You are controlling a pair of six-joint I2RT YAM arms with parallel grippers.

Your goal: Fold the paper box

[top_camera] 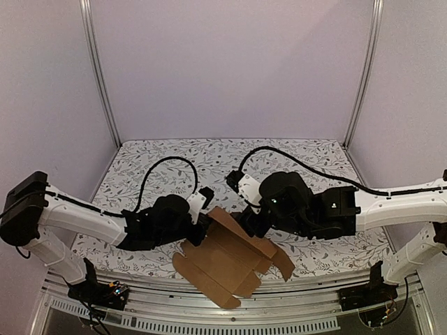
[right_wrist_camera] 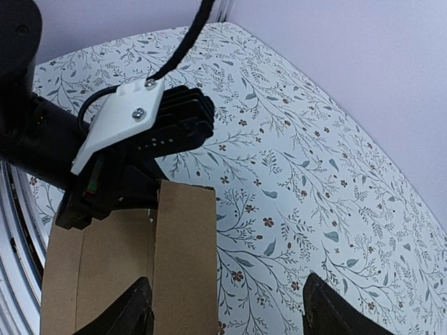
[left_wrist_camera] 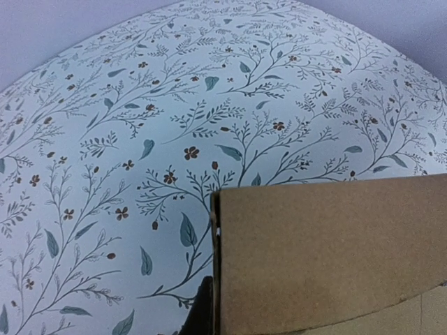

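**Workpiece position.** The paper box (top_camera: 222,264) lies partly unfolded on the table (top_camera: 314,157), close to the near edge and between the two arms. Most of its panels rest flat on the leaf-and-flower patterned cloth (left_wrist_camera: 140,139). Its flaps point toward the near rail (top_camera: 209,319). One narrow panel at the far side is raised off the surface.

**Left gripper.** The left gripper (top_camera: 202,227) sits at the far left edge of the paper box. Its jaws are drawn narrow, clamped on the raised panel. In the left wrist view the brown panel fills the lower right of the frame. Its vertical edge stands directly against one dark finger (left_wrist_camera: 202,314). In the right wrist view the same gripper appears as a black body with a white plate, seated on the far end of the cardboard.

**Right gripper.** The right gripper (top_camera: 246,225) hangs over the far right part of the paper box, near the left gripper but apart from it. Its fingers (right_wrist_camera: 129,314) stand wide apart and grip nothing. In its wrist view the raised strip of cardboard runs between the fingers, beside the left-hand one. The other finger stands over bare cloth, well apart from the cardboard.

**Cables.** A black cable (top_camera: 167,162) loops from each wrist across the far part of the table.
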